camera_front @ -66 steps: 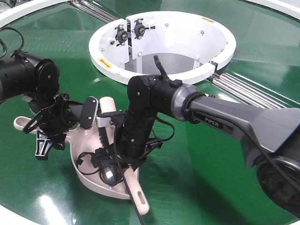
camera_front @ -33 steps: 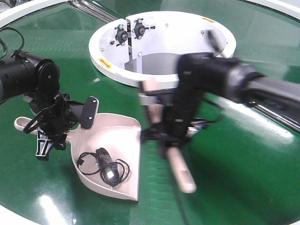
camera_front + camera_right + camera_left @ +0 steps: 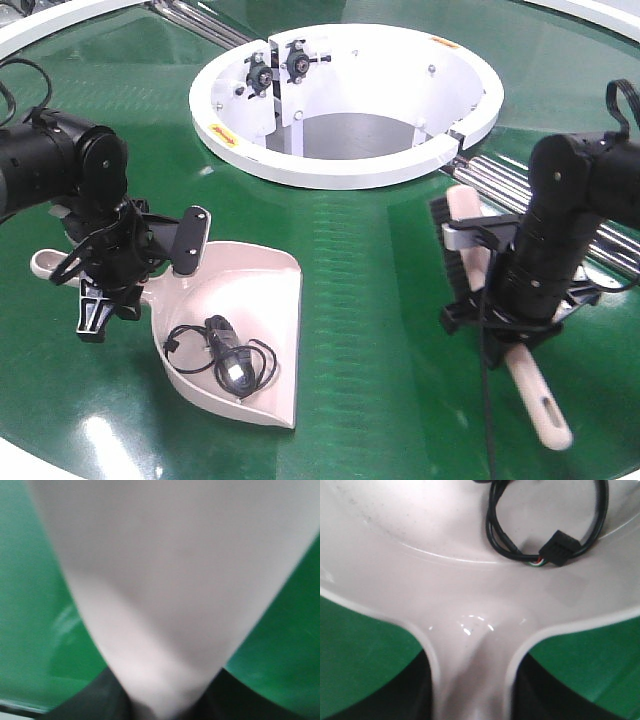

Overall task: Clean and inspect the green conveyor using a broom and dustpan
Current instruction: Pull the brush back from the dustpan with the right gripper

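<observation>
The pale pink-beige dustpan (image 3: 262, 290) lies on the green conveyor (image 3: 370, 300) at the left, with a black cable (image 3: 228, 358) coiled inside it. My left gripper (image 3: 108, 285) is shut on the dustpan's handle. In the left wrist view that handle (image 3: 470, 680) runs between the dark jaws of the left gripper (image 3: 470, 700), and the cable (image 3: 547, 550) lies in the scoop. At the right, my right gripper (image 3: 505, 315) is shut on the broom (image 3: 535, 400), which tilts over the belt with its black bristles (image 3: 443, 215) at the far end. The blurred broom (image 3: 175, 580) fills the right wrist view, above the right gripper (image 3: 167, 702).
The white ring-shaped hub (image 3: 225, 125) stands at the back centre with an open well inside. Metal rollers (image 3: 515, 190) run from the hub to the right, behind the right arm. A white rim (image 3: 60, 25) curves along the far left.
The right arm has swung the broom from over the dustpan across to the right side of the belt. The cable now lies uncovered in the dustpan. The left arm has not moved.
</observation>
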Robot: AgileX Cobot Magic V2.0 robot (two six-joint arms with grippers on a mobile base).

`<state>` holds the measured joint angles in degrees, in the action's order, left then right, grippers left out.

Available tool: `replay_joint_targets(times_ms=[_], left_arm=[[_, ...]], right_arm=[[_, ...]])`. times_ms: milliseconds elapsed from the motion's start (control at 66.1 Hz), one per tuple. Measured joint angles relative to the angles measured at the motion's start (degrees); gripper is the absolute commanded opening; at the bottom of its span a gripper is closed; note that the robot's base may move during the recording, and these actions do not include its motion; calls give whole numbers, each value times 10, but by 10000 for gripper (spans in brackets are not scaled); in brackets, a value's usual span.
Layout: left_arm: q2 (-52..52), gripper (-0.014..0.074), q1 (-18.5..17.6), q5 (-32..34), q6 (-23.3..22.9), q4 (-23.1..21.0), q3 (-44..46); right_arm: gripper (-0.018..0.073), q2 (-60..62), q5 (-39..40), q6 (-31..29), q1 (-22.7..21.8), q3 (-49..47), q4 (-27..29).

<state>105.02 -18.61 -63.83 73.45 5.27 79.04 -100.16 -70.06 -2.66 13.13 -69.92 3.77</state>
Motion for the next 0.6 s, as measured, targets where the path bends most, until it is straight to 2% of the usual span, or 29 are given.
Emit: replay_joint_targets(times_ms=[378, 605], left_arm=[[0, -6, 0, 0, 0, -1, 0], [0, -6, 0, 0, 0, -1, 0]], right_arm=[[1, 3, 3, 5, -1, 68, -57], [63, 3, 6, 12, -1, 78, -78]])
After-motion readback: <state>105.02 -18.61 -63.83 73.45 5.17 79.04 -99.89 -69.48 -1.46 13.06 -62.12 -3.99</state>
